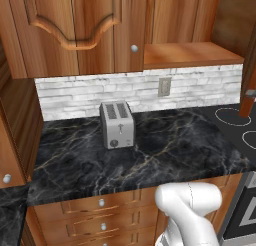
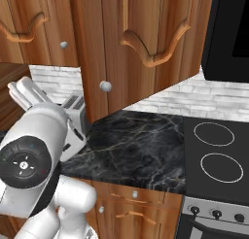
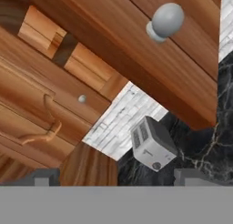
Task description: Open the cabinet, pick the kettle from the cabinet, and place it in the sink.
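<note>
The reddish-brown cabinet (image 1: 75,30) hangs over the counter. Its left door is closed, with a round knob (image 1: 134,48). Its right door (image 2: 146,43) stands swung out, its silver knob (image 2: 105,86) facing me, and a bare wooden shelf (image 1: 190,55) shows inside. My gripper (image 2: 25,91) is raised left of that door, apart from it. In the hand view my gripper (image 3: 119,177) is open with nothing between its fingertips, and the door knob (image 3: 167,19) is close ahead. The kettle and the sink are out of view.
A silver toaster (image 1: 117,125) stands on the black marble counter (image 1: 175,150) against the white brick wall. A stove top (image 2: 214,155) lies to the right. Drawer units (image 1: 102,215) run below the counter.
</note>
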